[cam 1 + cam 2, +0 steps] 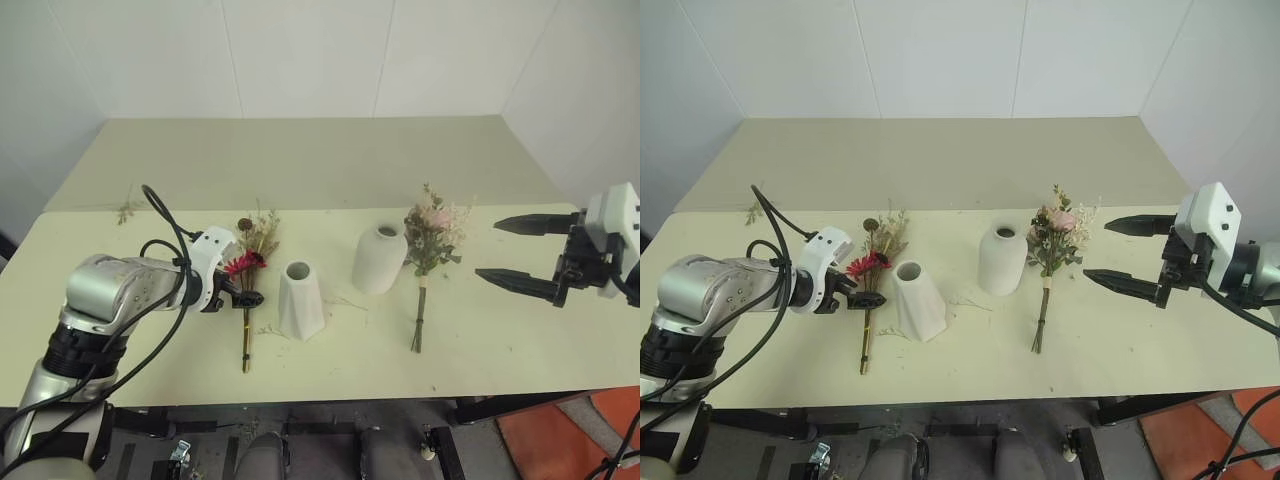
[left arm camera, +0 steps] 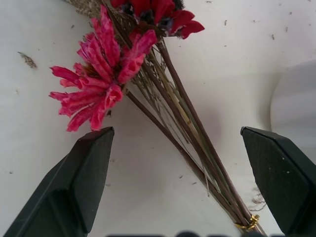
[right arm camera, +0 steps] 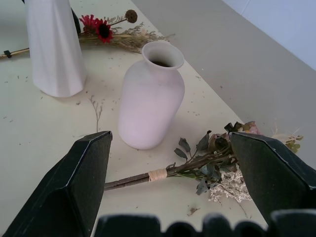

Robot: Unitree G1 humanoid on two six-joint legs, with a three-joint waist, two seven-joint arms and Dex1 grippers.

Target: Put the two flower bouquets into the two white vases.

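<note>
- Left wrist view showed the left gripper spread wide, straddling the daisy bouquet's stems on the table.
- Stems looked thin, brittle; best pinched near the gold tie.
- Right gripper gaped empty, rose bouquet just ahead.

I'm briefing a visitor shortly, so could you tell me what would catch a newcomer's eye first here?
Probably the red daisy bouquet lying on the table, with the open left claw poised over its stems. Beside it stand the angular vase and the rounded vase, then the rose bouquet lying near the open right claw.
</note>
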